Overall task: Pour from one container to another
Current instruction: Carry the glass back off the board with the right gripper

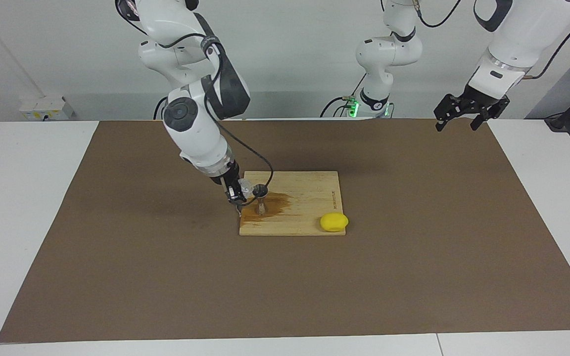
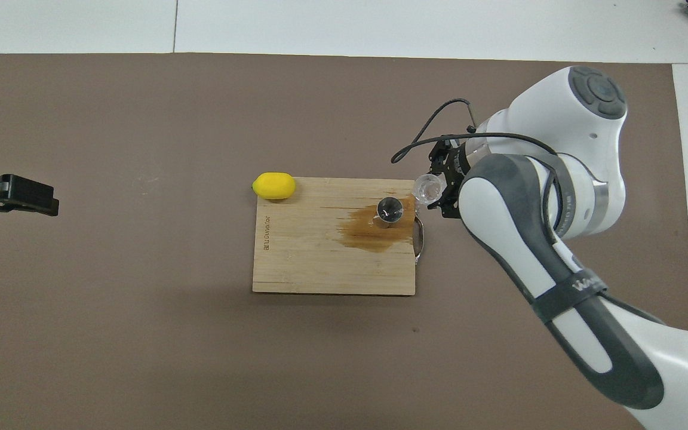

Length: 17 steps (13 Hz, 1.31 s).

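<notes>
Clear cup (image 1: 246, 188), clamped tilted in my right gripper (image 1: 238, 197), hung just beside the steel jigger (image 1: 261, 197), mouth toward it; my left gripper (image 1: 469, 114) waited open, well apart.

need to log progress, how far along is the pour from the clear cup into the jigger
The pour looks finished. Done: the right gripper has the clear cup lifted and tipped beside the jigger, which stands upright on the wooden board. A brown wet stain spreads around the jigger, so some liquid spilled. Left: set the cup down. The left gripper waits, open, over the mat.
</notes>
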Each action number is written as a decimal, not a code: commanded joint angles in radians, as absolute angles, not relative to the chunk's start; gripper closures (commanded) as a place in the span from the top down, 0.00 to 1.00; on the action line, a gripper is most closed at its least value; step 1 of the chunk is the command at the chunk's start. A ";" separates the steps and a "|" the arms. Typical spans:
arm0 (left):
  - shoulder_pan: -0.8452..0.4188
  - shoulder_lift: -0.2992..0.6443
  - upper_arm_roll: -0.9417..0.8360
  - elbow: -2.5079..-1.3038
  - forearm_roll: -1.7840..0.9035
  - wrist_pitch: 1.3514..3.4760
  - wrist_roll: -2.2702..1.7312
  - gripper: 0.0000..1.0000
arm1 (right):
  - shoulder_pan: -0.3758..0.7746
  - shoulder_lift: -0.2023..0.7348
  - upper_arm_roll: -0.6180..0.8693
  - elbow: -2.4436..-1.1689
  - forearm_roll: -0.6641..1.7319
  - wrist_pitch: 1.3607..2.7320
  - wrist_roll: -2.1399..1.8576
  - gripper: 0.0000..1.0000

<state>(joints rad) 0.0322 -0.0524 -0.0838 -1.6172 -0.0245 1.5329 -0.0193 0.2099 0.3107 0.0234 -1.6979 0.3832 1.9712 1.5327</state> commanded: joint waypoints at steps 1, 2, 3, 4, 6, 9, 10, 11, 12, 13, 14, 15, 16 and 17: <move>0.038 -0.063 -0.087 -1.620 -0.029 1.516 -0.020 1.00 | 0.123 0.259 0.035 -1.831 0.513 2.049 1.428 0.00; 0.038 -0.063 -0.087 -1.620 -0.029 1.517 -0.020 1.00 | 0.095 0.255 0.035 -1.848 0.555 2.054 1.404 0.00; 0.038 -0.063 -0.087 -1.620 -0.029 1.517 -0.020 1.00 | 0.057 0.261 0.035 -1.851 0.590 2.051 1.396 0.00; 0.038 -0.063 -0.087 -1.618 -0.029 1.516 -0.020 1.00 | 0.020 0.265 0.035 -1.855 0.606 2.045 1.384 0.00; 0.038 -0.063 -0.087 -1.620 -0.029 1.517 -0.020 1.00 | -0.038 0.268 0.035 -1.881 0.647 2.040 1.310 0.00; 0.038 -0.063 -0.087 -1.618 -0.029 1.517 -0.020 1.00 | -0.113 0.310 0.037 -1.891 0.658 2.022 1.203 0.00; 0.038 -0.063 -0.087 -1.620 -0.029 1.516 -0.020 1.00 | -0.123 0.327 0.035 -1.890 0.672 2.017 1.162 0.00; 0.038 -0.063 -0.087 -1.620 -0.029 1.516 -0.020 1.00 | -0.129 0.343 0.035 -1.891 0.686 2.019 1.129 0.00; 0.038 -0.063 -0.087 -1.620 -0.029 1.516 -0.020 1.00 | -0.147 0.366 0.035 -1.891 0.704 2.017 1.111 0.00; 0.038 -0.063 -0.087 -1.618 -0.029 1.516 -0.020 1.00 | -0.159 0.382 0.035 -1.899 0.721 2.017 1.086 0.00; 0.038 -0.063 -0.087 -1.620 -0.029 1.516 -0.020 1.00 | -0.164 0.385 0.035 -1.919 0.732 2.022 1.053 0.00; 0.038 -0.063 -0.087 -1.620 -0.029 1.516 -0.020 1.00 | -0.164 0.385 0.035 -1.933 0.747 2.026 1.040 0.00; 0.038 -0.063 -0.087 -1.618 -0.029 1.516 -0.020 1.00 | -0.160 0.385 0.035 -1.945 0.765 2.031 1.040 0.00; 0.038 -0.063 -0.087 -1.620 -0.029 1.516 -0.020 1.00 | -0.156 0.384 0.035 -1.953 0.772 2.034 1.039 0.00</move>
<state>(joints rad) 0.0322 -0.0524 -0.0838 -1.6172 -0.0246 1.5318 -0.0193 -0.1482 0.4023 0.0212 -1.9211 0.7326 2.0220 1.0679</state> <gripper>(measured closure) 0.000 0.493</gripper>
